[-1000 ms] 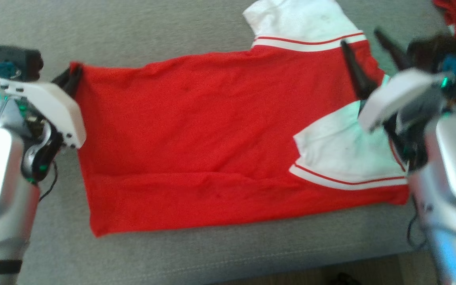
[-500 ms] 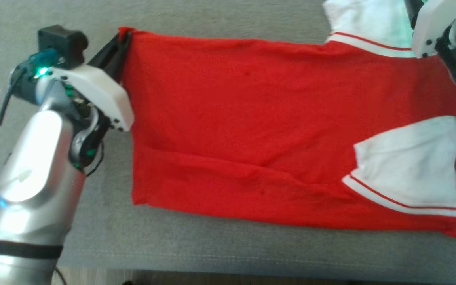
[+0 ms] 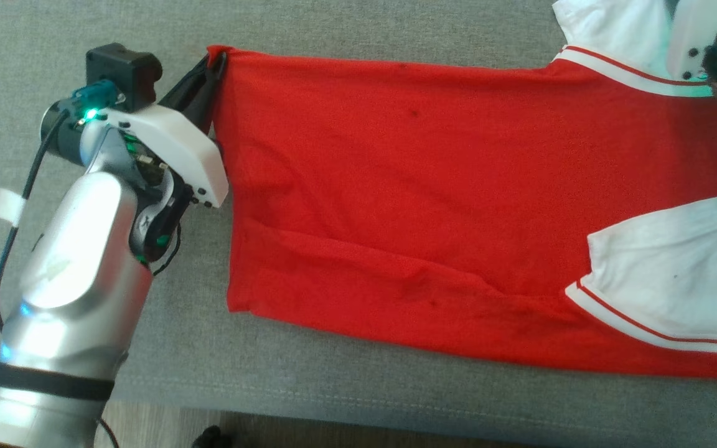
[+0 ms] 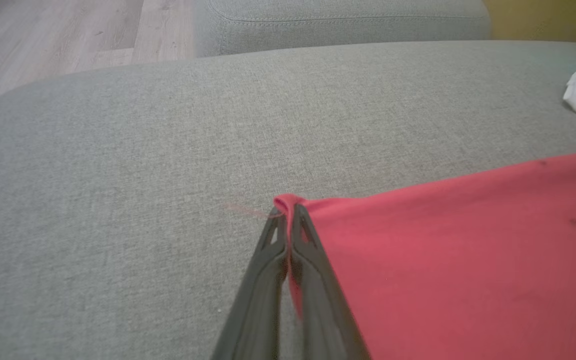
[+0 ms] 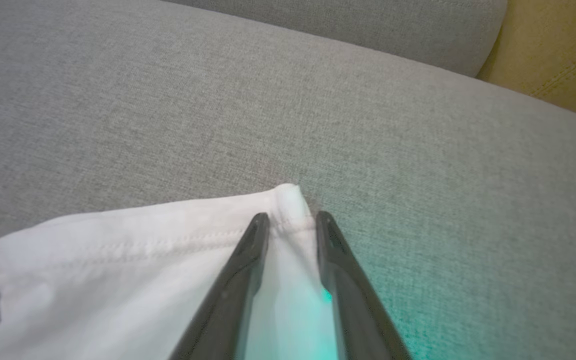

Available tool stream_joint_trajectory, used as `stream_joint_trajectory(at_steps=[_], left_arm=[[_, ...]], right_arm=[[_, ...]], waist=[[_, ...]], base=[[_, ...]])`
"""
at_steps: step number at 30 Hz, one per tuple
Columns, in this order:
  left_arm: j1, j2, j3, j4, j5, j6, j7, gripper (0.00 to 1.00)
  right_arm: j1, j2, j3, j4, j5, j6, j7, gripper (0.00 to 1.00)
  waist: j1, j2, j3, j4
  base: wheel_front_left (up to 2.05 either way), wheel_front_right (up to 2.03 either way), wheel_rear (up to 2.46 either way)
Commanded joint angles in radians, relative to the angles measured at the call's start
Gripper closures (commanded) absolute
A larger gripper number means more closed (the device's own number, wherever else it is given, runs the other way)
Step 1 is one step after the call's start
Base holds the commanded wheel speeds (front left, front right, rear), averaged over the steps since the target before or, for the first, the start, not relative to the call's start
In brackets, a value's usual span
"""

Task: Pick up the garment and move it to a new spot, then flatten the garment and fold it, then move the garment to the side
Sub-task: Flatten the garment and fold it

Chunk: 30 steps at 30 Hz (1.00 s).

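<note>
The garment (image 3: 408,205), a red shirt with white, red-striped sleeves, lies spread out and nearly flat on a grey sofa cushion (image 3: 358,25), its length running across the head view. A long shallow crease runs through its near part. The near sleeve (image 3: 663,286) is folded in over the red body at the right. The far sleeve (image 5: 118,260) lies on the cushion beyond the shirt's far edge.

The left gripper (image 4: 288,212) is at the far left corner of the hem. Its two dark fingers are pressed together with a small fold of red cloth pinched between the tips. The right gripper (image 5: 292,217) is at the outer corner of the far sleeve. Its fingers stand a little apart with the stitched white hem between them. They do not yet have hold of the cloth.

A wooden floor (image 4: 58,35) shows past the cushion's end, and a yellow cushion (image 5: 553,55) sits behind the sofa.
</note>
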Motion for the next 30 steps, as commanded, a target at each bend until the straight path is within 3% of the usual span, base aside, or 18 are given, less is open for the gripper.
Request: stream_joint_trajectory(at_steps=[1, 5, 7, 18, 30], left_arm=[[-0.044, 0.033, 0.036, -0.020, -0.003, 0.000, -0.008, 1.00], [-0.049, 0.032, 0.029, -0.008, -0.006, -0.002, -0.011, 1.00], [-0.051, 0.031, 0.025, -0.004, -0.007, -0.002, -0.012, 1.00], [-0.039, 0.042, 0.029, 0.010, -0.017, 0.006, -0.045, 1.00], [0.070, 0.079, 0.065, -0.032, -0.054, 0.026, -0.097, 1.00]], right_arm=[[0.008, 0.002, 0.019, 0.002, 0.010, -0.001, 0.019, 0.61], [0.004, 0.003, 0.047, 0.020, 0.049, -0.001, 0.027, 0.80], [0.003, 0.001, 0.055, 0.029, 0.066, -0.001, 0.023, 1.00], [0.012, 0.005, 0.080, 0.010, 0.125, -0.001, -0.182, 1.00], [0.226, -0.061, 0.179, -0.213, 0.259, -0.001, -0.343, 1.00]], waist=[[0.0000, 0.0000, -0.002, -0.001], [0.0000, 0.0000, -0.006, -0.004], [0.0000, 0.0000, -0.008, -0.005], [0.0000, 0.0000, -0.060, -0.049], [0.0000, 0.0000, -0.201, -0.138]], base=[[0.00, 0.00, 0.00], [0.00, 0.00, 0.00], [0.00, 0.00, 0.00], [0.00, 0.00, 0.00], [0.00, 0.00, 0.00]])
